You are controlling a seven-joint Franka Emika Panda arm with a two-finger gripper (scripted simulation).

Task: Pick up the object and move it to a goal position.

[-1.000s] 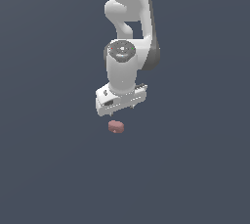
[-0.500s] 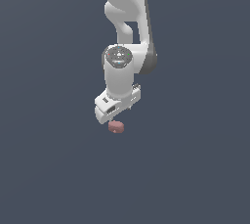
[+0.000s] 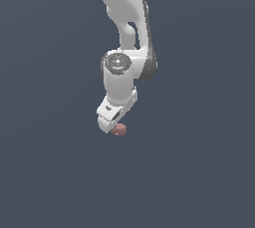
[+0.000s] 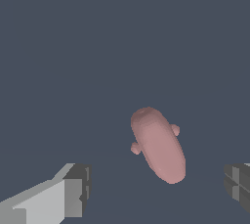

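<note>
The object (image 3: 119, 130) is a small dull reddish-brown lump on the flat grey floor. In the wrist view it (image 4: 158, 145) is an elongated rounded lump with two small nubs on its sides. My gripper (image 3: 113, 125) hangs right over it, its white hand tilted and covering part of it. In the wrist view my gripper (image 4: 158, 189) is open: one fingertip (image 4: 73, 191) and the other (image 4: 238, 181) stand wide apart on either side of the object, not touching it.
The white arm (image 3: 127, 28) comes down from above in the exterior view. A plain dark grey floor (image 3: 199, 172) lies all around, with no other objects in view.
The arm has swung and lowered, so the gripper hand has turned and come down over the object. The object has stayed in place.
</note>
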